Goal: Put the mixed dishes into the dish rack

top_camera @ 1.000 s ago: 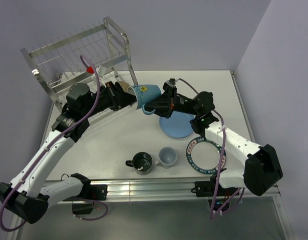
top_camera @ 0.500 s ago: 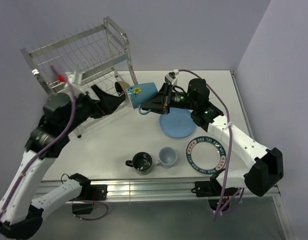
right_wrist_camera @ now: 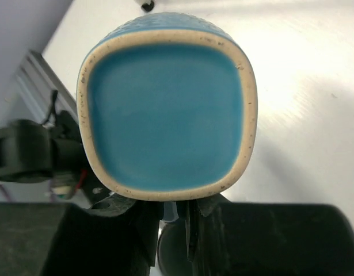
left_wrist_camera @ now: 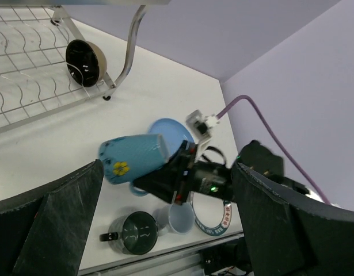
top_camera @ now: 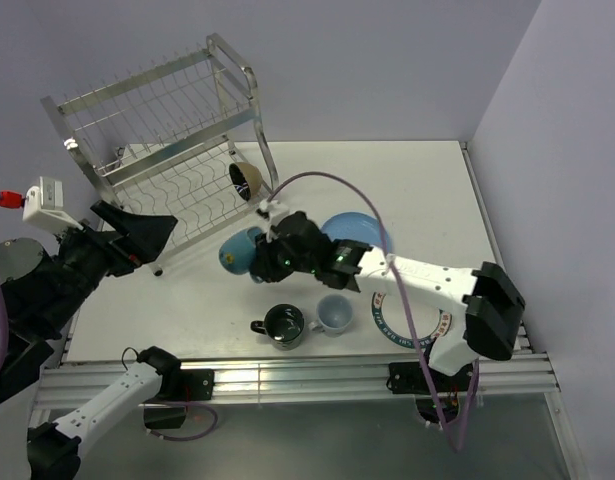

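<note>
Left pincer (top_camera: 149,236) pulled back, spread, right pincer (top_camera: 265,258) pinching blue mug (top_camera: 234,252) (white table (top_camera: 437,190), lilac walls (top_camera: 387,60))

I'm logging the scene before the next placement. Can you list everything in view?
dish rack: one, shiny steel wire, far left of the table
black-and-tan bowl: one, black inside and tan outside, on edge on the rack's lower shelf
blue mug: one, blue with a yellow flower, held in front of the rack
light-blue plate: one, light blue, on the table, partly hidden by the right arm
white plate: one, white with a dark lettered rim, near right, partly under the right arm
dark mug: one, dark, near edge
pale cup: one, pale, beside the dark mug
table: one, white
left tool: one, black, open and empty, by the rack's front
right tool: one, black, shut on the blue mug
</note>
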Tool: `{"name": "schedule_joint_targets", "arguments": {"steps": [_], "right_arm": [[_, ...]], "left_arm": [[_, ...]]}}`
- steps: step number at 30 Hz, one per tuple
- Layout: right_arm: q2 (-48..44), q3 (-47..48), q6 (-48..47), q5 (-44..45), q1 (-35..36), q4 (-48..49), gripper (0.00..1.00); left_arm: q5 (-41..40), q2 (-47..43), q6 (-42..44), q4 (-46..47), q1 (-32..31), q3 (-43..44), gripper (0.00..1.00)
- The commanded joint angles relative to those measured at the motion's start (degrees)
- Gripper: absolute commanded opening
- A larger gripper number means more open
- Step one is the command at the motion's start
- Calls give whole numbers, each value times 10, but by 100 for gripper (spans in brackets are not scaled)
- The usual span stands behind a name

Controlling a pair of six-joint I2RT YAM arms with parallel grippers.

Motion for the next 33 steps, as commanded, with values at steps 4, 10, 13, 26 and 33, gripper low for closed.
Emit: {"name": "schedule_joint_targets", "arguments": {"steps": [4, 10, 13, 26, 33], "right_arm": [[93, 38, -94, 84, 44, 262, 0], [236, 167, -51, -5, 42, 332, 0], [326, 270, -17, -50, 41, 358, 0], [496, 496, 32, -66, 16, 312, 0], [543, 532, 0, -49, 10, 305, 0]], "left_arm": [[24, -1, 5, -53, -1, 52, 99], [15, -24, -16, -84, -1, 75, 99], [13, -28, -19, -89, -1, 86, 99], [17, -46, -14, -70, -1, 57, 99], [27, -40, -12, -71, 0, 59, 99]]}}
